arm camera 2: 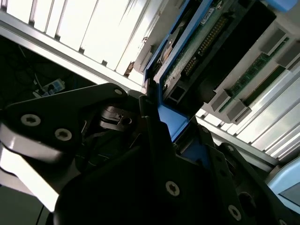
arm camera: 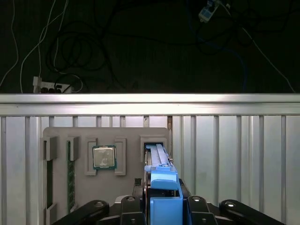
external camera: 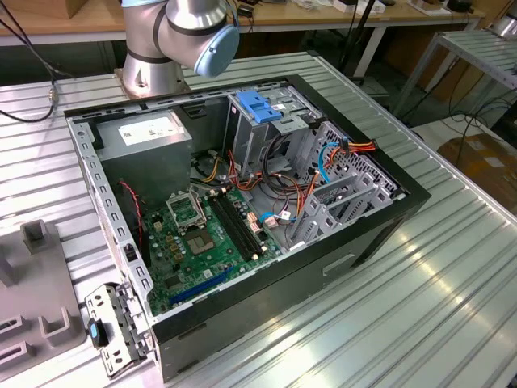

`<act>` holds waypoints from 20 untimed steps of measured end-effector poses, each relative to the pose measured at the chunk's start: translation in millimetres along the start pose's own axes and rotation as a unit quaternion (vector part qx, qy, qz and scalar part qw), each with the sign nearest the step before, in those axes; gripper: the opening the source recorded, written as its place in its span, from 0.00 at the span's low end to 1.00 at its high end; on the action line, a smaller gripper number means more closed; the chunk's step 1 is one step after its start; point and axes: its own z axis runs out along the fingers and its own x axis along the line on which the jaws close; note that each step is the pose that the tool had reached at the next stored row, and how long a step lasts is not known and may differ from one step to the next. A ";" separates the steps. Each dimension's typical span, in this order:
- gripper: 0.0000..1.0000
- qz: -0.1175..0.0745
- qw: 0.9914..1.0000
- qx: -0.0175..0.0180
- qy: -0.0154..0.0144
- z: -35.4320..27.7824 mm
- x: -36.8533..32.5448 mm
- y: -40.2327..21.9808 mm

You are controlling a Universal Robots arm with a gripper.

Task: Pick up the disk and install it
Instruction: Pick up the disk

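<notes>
Installation is not yet done. In the exterior view, the open computer case [external camera: 380, 226] occupies the centre of the frame. Its drive cage [external camera: 258, 141] stands at upper centre, and the grey fixture tray [external camera: 32, 279] lies at the exterior view's lower left. In the second wrist view, the gripper [arm camera 2: 154, 112] appears clamped on the blue rail of the disk [arm camera 2: 201, 42], whose circuit board is exposed. In the first wrist view, the disk [arm camera: 157, 154] stands on edge in a slot of the fixture tray, near the processor [arm camera: 104, 157], with the gripper against both blue sides. Judgement: the grasp is made, but the disk is not yet out of the tray or in the case.
</notes>
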 end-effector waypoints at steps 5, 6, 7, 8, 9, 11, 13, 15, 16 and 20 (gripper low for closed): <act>0.37 0.000 1.000 0.000 0.000 -7.5 -0.1 0.0; 0.37 0.000 1.000 0.000 0.000 -8.5 -0.1 0.0; 0.37 0.000 1.000 0.000 0.000 -9.2 0.0 0.0; 0.37 0.000 1.000 0.000 0.000 -10.7 -0.1 0.0; 0.37 0.000 1.000 0.000 0.000 -11.5 -0.1 0.0; 0.37 0.000 1.000 0.000 0.000 -14.9 -0.1 0.0; 0.37 0.000 1.000 0.000 0.000 -17.0 -0.1 0.1; 0.37 0.000 1.000 0.000 0.000 -19.7 -0.1 0.1; 0.37 0.000 1.000 0.000 0.000 -21.6 -0.1 0.1; 0.37 0.000 1.000 0.000 0.000 -28.3 -0.2 0.1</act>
